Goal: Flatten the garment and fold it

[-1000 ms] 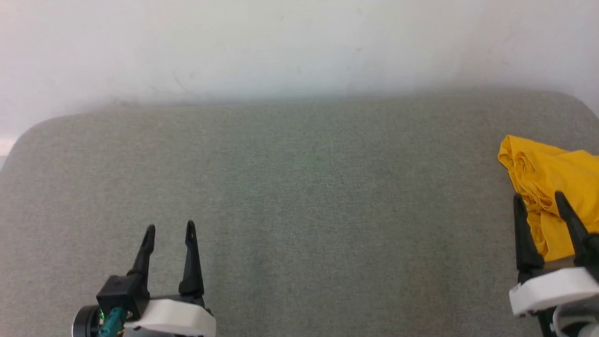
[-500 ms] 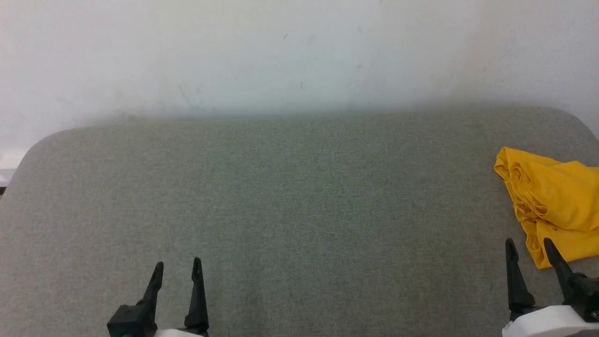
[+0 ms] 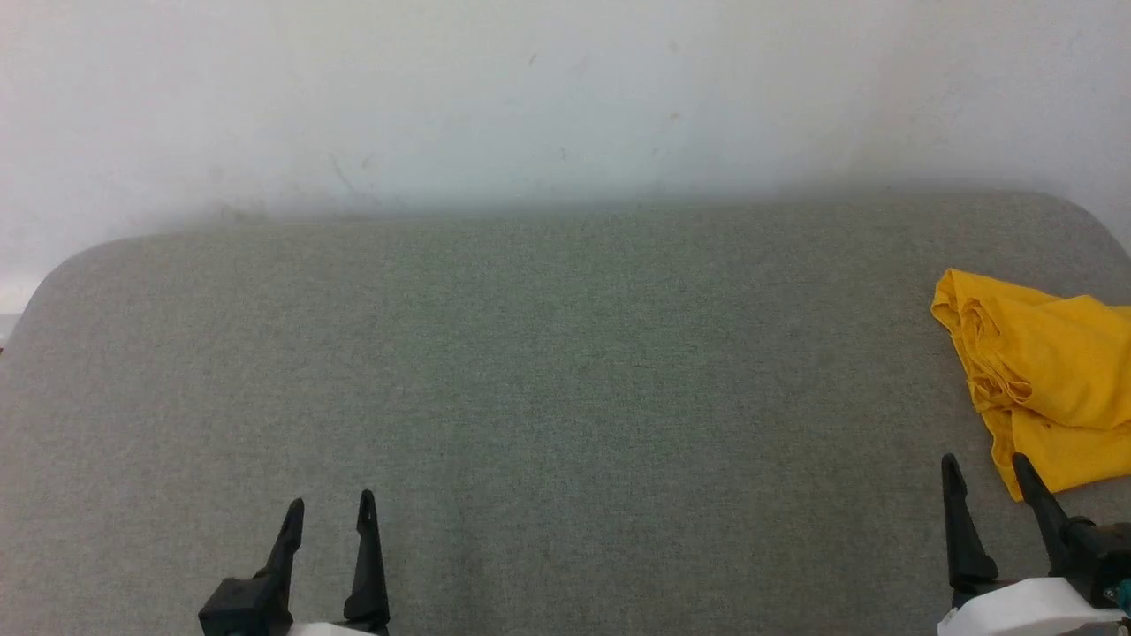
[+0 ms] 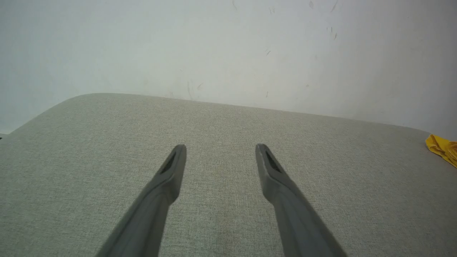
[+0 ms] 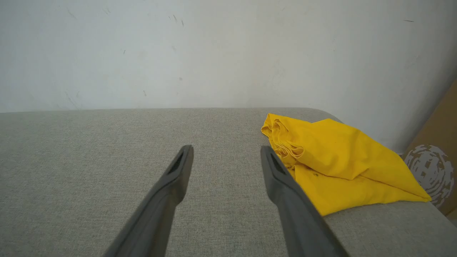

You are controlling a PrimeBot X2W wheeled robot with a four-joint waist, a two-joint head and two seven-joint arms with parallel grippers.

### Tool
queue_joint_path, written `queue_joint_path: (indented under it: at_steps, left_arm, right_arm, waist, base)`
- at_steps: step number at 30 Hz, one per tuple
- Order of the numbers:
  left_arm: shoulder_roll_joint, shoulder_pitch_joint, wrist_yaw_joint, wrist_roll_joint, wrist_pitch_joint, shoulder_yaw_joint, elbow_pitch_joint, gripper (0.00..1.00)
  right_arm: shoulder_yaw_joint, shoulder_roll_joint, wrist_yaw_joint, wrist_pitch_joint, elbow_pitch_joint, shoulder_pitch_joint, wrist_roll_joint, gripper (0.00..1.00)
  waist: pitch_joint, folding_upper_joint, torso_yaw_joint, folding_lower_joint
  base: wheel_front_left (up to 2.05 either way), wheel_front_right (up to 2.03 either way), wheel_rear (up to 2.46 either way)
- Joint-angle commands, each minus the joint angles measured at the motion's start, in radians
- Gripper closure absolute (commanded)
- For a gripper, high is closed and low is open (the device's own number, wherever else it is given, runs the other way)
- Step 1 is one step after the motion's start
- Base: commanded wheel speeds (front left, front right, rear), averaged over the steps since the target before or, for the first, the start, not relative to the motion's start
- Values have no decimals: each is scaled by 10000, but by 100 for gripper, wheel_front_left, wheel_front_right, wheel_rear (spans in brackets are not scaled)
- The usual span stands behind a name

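1. Both pairs of jaws stand wide open and hold nothing. The left jaws hover over bare bench (image 3: 565, 353), well apart from the cloth.
2. The shirt (image 3: 1051, 380) lies bunched just ahead of the right jaws, off to their outer side, near the bench's end.
3. Aim the right jaws at the nearest loose edge. Pinch a thin fold, not the whole bunch, and draw it toward the middle, where both can spread it.
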Motion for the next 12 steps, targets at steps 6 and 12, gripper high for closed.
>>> queue_joint_path:
  at_steps: [6,12]
  left_arm:
    - [-75,-2,0,6,7,78,34,100]
    - [-127,-43,-68,110,76,133,30,100]
  right_arm:
    - [18,-6,2,4,1,-16,-5,100]
    - [72,-6,1,69,-19,-51,-19,100]
  waist:
    - [4,0,22,0]
    - [6,0,18,0]
  base:
    - [0,0,0]
    - [0,0,0]
